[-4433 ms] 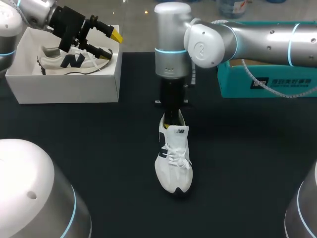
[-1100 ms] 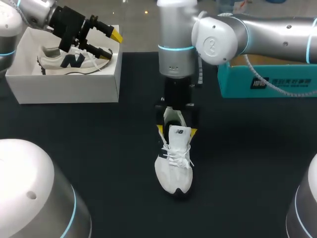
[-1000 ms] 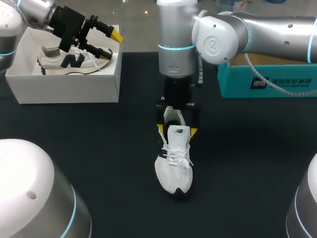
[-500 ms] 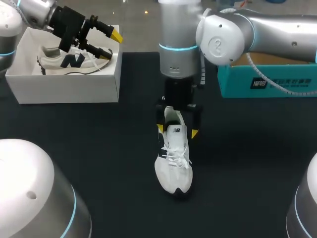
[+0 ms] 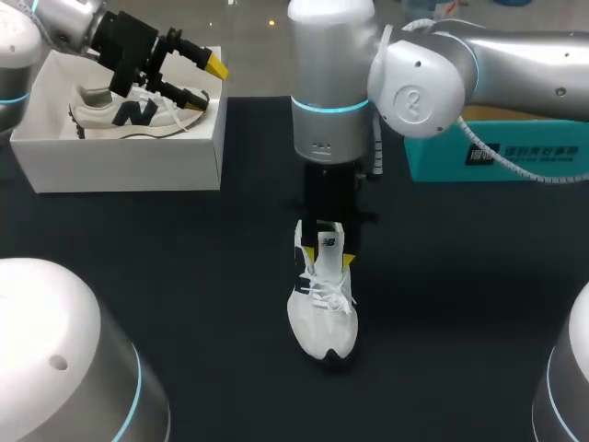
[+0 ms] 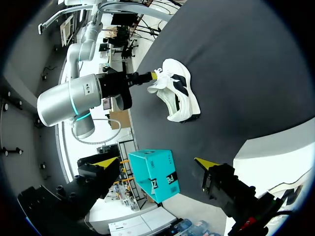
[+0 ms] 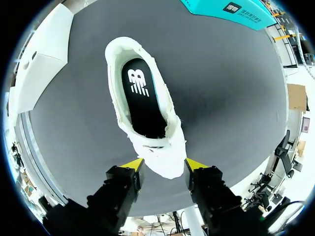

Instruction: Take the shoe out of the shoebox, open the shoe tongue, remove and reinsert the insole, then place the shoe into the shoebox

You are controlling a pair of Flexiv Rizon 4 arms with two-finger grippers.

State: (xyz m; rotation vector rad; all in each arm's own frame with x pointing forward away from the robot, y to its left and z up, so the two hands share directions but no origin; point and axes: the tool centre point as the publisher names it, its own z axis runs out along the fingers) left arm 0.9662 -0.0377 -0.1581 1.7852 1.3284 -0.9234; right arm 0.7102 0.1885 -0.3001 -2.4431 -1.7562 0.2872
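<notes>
1. The white shoe (image 5: 322,318) stands upright on the dark tabletop (image 5: 184,276) near its middle, out of its box; in the head view its toe points to 6 o'clock and its heel to 12 o'clock
2. The right hand (image 5: 323,255) hangs straight down over the shoe's opening, and its 2 yellow-tipped fingers close in on the raised shoe tongue (image 7: 165,160) from both sides, but this hand does not yet grip the tongue
3. The black insole (image 7: 142,98) lies flat inside the shoe, just ahead of those fingers in the right wrist view
4. The white shoebox (image 5: 120,166) sits at 10 o'clock from the shoe, well apart from it, and holds a 2nd shoe (image 5: 129,115) lying on its side
5. The left hand (image 5: 210,81) hangs above the shoebox's 3 o'clock end, its fingers spread wide with nothing between them
6. A teal box (image 5: 515,152) rests at 2 o'clock from the shoe, partly behind the right arm
</notes>
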